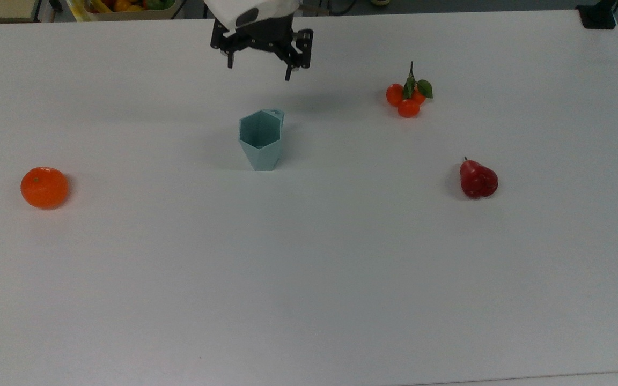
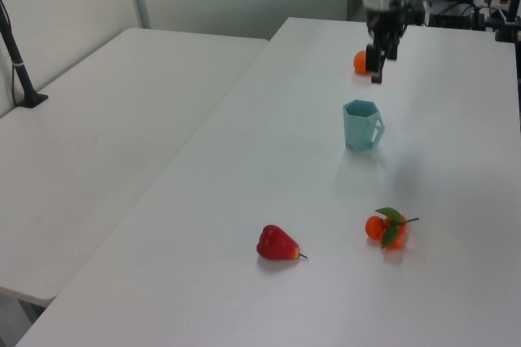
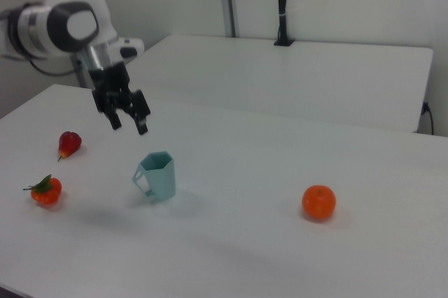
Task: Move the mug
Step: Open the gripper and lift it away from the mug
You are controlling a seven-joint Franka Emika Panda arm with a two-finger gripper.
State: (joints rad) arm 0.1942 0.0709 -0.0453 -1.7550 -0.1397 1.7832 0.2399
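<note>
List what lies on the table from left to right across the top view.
Orange → mug → cluster of small oranges with leaves → red pear-shaped fruit, all resting on the white table.

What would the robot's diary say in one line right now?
pale teal faceted mug: upright on white table, free | gripper: open, above mug, empty | orange, red pear-shaped fruit, tangerine cluster: apart
</note>
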